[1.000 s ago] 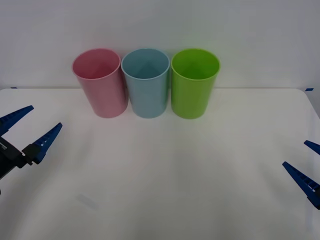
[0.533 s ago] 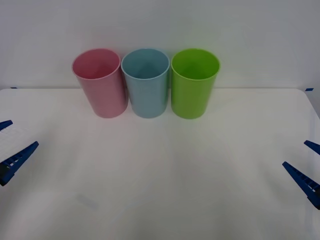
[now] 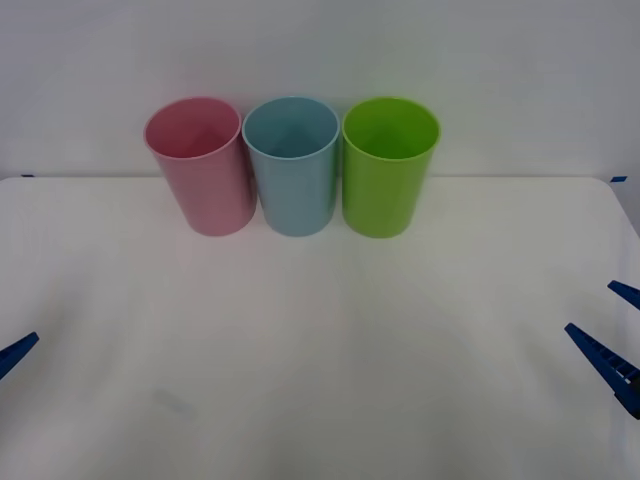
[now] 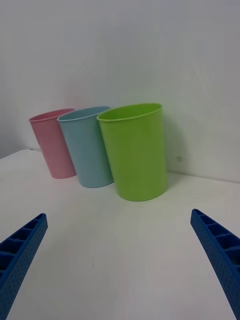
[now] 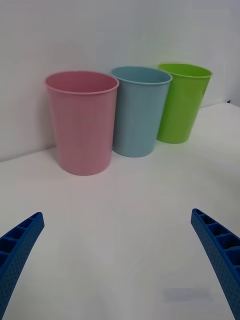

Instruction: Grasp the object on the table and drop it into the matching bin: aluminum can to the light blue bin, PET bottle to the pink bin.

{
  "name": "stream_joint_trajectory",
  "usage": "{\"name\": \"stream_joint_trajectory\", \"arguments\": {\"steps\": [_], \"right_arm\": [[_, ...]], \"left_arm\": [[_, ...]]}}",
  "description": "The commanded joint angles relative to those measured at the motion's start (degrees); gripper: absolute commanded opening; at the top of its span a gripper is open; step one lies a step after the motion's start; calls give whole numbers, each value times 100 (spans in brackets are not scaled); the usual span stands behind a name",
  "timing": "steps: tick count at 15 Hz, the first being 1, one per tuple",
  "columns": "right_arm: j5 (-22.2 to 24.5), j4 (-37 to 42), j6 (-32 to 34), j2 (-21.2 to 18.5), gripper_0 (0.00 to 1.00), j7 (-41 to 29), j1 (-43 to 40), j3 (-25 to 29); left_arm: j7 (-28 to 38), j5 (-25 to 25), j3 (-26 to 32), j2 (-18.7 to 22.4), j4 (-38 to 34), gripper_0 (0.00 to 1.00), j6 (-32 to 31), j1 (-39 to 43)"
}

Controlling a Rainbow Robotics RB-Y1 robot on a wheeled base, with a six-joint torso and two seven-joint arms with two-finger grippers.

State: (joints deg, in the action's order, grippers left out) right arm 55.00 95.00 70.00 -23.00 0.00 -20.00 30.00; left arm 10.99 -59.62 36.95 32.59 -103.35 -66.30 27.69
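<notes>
Three tall, round, tapered plastic bins stand upright in a row at the far edge of the plain white flat table [image 3: 320, 380], close against one another: the pink bin [image 3: 200, 165], the light blue bin [image 3: 292, 165] in the middle and the lime green bin [image 3: 388, 165]. The left gripper [image 5: 117, 265] is held high at the table's left edge, its blue ribbed fingers [image 5: 17, 250] spread wide and holding nothing. The right gripper [image 4: 117, 265] sits at the table's right edge, fingers equally wide and empty, both well apart from the bins.
</notes>
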Motion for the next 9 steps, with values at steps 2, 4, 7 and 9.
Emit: {"name": "stream_joint_trajectory", "arguments": {"steps": [2, 4, 7, 9], "right_arm": [[0, 0, 0, 0, 100, 0, 0, 0], [0, 0, 0, 0, 100, 0, 0, 0], [0, 0, 0, 0, 100, 0, 0, 0], [0, 0, 0, 0, 100, 0, 0, 0]], "left_arm": [[-10, 232, -65, 2, 104, 100, -15, 52], [-45, 399, -232, -7, 227, 100, -15, 8], [-27, 408, -293, 2, 227, 100, -15, -1], [-27, 408, -293, 2, 227, 100, -15, -1]]}}
